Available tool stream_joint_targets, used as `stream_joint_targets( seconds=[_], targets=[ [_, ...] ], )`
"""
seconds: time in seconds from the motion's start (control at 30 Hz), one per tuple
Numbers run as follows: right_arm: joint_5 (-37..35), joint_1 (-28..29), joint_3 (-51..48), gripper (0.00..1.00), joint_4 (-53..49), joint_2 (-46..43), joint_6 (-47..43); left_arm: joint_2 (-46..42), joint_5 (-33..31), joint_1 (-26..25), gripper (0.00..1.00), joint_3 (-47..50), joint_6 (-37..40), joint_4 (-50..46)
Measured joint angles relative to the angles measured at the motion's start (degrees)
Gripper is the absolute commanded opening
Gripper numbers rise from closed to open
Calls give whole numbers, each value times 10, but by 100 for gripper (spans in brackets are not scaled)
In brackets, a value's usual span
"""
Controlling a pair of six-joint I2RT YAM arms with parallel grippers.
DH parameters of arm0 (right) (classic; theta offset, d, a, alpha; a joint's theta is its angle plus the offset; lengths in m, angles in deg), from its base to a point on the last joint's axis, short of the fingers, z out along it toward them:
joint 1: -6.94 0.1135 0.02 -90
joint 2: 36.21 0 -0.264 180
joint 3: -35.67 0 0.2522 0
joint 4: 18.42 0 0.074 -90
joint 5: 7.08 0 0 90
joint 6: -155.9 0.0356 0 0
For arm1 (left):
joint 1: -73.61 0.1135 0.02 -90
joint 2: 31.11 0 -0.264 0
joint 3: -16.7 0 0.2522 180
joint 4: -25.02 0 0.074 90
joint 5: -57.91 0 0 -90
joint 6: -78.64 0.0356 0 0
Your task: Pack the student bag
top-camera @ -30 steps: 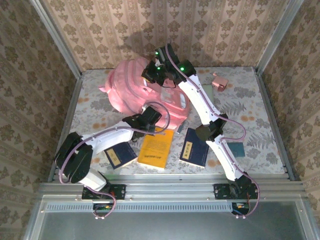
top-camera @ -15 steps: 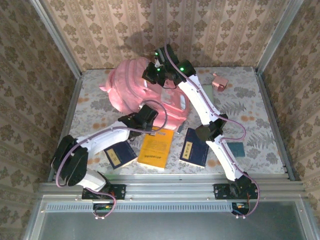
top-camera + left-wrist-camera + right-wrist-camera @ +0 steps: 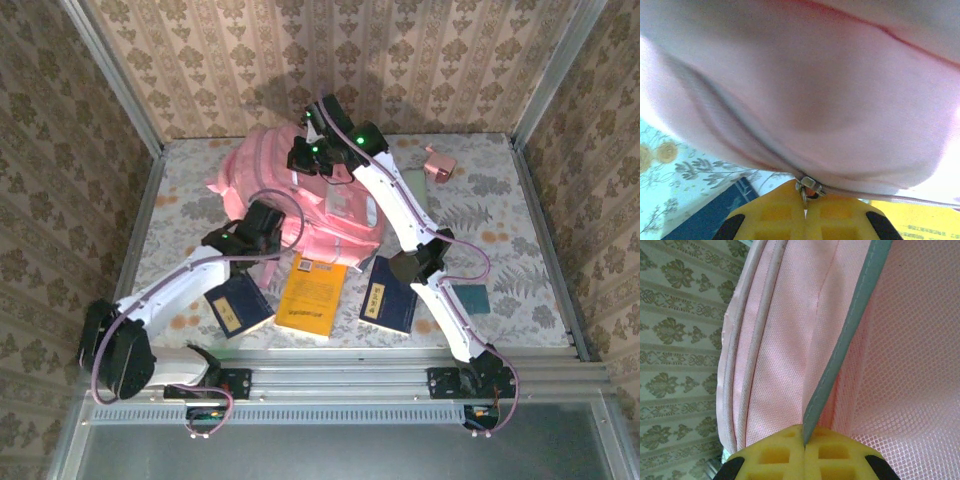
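The student bag (image 3: 322, 208), a large pink backpack, stands at the back middle of the table. My left gripper (image 3: 276, 224) is at the bag's lower front left. In the left wrist view its yellow fingers (image 3: 775, 215) are shut on the metal zipper pull (image 3: 804, 192), under the pink fabric (image 3: 815, 90). At the bag's top, my right gripper (image 3: 309, 152) holds it up. The right wrist view shows this gripper (image 3: 804, 434) shut on a grey trim strip (image 3: 840, 365) beside pink mesh (image 3: 910, 355).
In front of the bag lie a dark blue book (image 3: 238, 306), an orange book (image 3: 314, 298) and another dark blue book (image 3: 390, 294). A small teal item (image 3: 475, 297) is at the right. A small pink box (image 3: 438, 163) sits at the back right. Metal rails border the table.
My left gripper has moved left and back with the zipper pull. The bag has sunk a little and shifted slightly toward the front, and its left side has changed shape. The right gripper shifted slightly.
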Motion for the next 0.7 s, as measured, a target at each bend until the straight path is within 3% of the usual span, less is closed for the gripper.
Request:
stream_joint_targets(
  seconds=[0.4,0.53,0.7],
  targets=[
    [51,6,0,0,0,0,-78,-44,83,106,0,0,-2,-30],
    [58,13,0,0,0,1,-108,-45,106,109,0,0,-3,-38],
    [80,19,0,0,19,15,-129,-73,115,75,0,21,-13,-38]
  ],
)
